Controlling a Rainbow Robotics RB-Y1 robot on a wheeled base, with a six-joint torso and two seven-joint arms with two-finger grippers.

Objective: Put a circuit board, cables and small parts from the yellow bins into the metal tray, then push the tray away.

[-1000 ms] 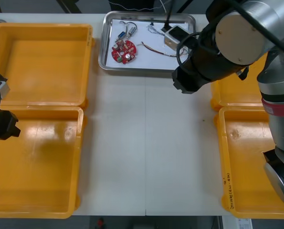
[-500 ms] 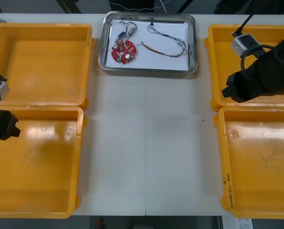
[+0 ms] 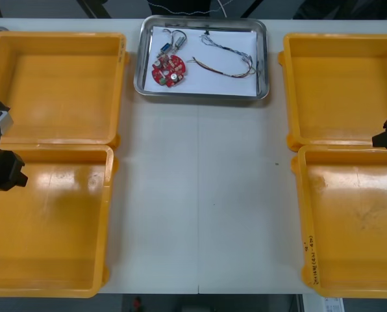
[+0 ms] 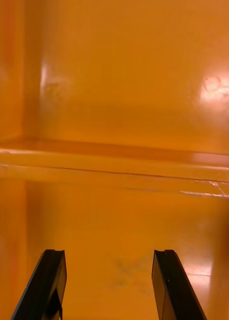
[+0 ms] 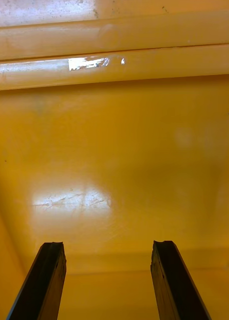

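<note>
Front view: metal tray (image 3: 200, 95) sits far centre with red circuit board (image 3: 169, 70) and cables (image 3: 227, 64) inside, likely stiff, light, slick, best pushed at near rim; yellow bins (image 3: 57, 84) flank it, left gripper (image 5: 108, 245) and right gripper (image 4: 109, 255) wide, empty, above them.

1. Four yellow bins ring the table: one bin (image 3: 57, 84) at 10 o'clock, one bin (image 3: 57, 221) at 8 o'clock, one bin (image 3: 339, 84) at 2 o'clock and one bin (image 3: 352, 221) at 4 o'clock.
2. One metal tray (image 3: 203, 95) sits at 12 o'clock.
3. One round red circuit board (image 3: 169, 69) lies in the tray.
4. Two cables can be counted beside it: one red and yellow cable (image 3: 219, 69) and one twisted blue and white cable (image 3: 229, 49).
5. Two small metal parts are plain at the board's 12 o'clock; any others are too small to count.
6. Two grippers, the left gripper (image 5: 108, 245) and the right gripper (image 4: 109, 251), each carry two black fingers.
</note>
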